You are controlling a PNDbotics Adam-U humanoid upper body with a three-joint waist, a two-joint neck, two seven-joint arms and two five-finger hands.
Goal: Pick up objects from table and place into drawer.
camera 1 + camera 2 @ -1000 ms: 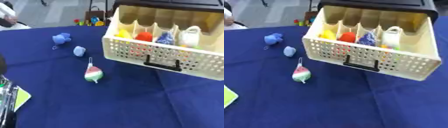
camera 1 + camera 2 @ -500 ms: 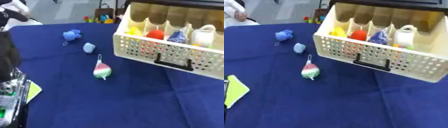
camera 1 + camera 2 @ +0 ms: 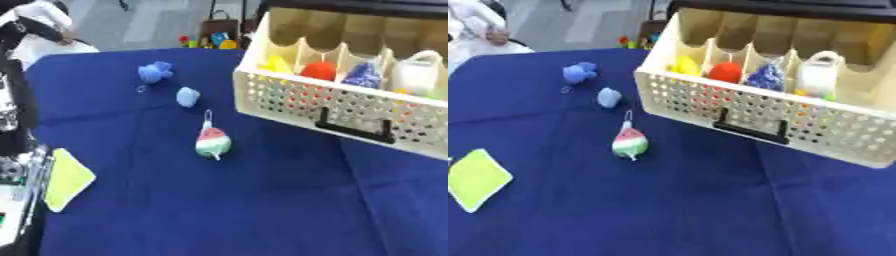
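Cream perforated plastic drawer (image 3: 815, 125) is pulled open w/ items in compartments. Red-white-green watermelon-shaped plush (image 3: 213, 142) is seen on blue tablecloth (image 3: 219, 210). Only part of the left hand is in view, so state can't be told.

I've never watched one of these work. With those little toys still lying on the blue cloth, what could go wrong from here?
Only part of the left robot hand is in view, so any reach starts from far off. The watermelon toy is small with a thin loop, and may slip from the fingers. The drawer has narrow compartments already holding things, so a dropped toy might catch on a divider or land outside.

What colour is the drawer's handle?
Black, on the cream perforated drawer; the handle shows best in the right eye view.
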